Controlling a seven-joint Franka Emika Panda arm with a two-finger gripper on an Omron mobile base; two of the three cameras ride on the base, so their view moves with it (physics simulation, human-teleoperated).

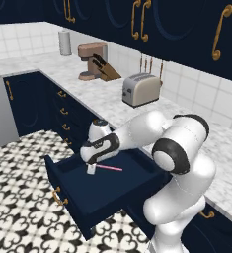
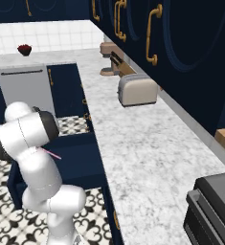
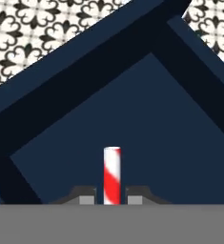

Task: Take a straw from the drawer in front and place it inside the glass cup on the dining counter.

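The navy drawer (image 1: 102,190) stands pulled out below the worktop, its brass handle toward the floor. My gripper (image 1: 91,169) hangs over the open drawer (image 3: 132,109), pointing down, shut on one end of the pink-red straw (image 1: 110,168), which sticks out level to the right. In the hand view the striped straw (image 3: 112,175) rises between my two fingertips, above the drawer's dark floor. From the right base view, a short piece of the straw (image 2: 51,153) shows beside the arm. The glass cup and the dining counter are out of view.
A toaster (image 1: 140,89), a knife block (image 1: 106,70), a brown mixer (image 1: 91,59) and a paper roll (image 1: 64,42) stand on the marble worktop (image 1: 112,111). A dishwasher (image 2: 24,88) is on the far wall. Patterned floor (image 1: 19,197) lies in front of the drawer.
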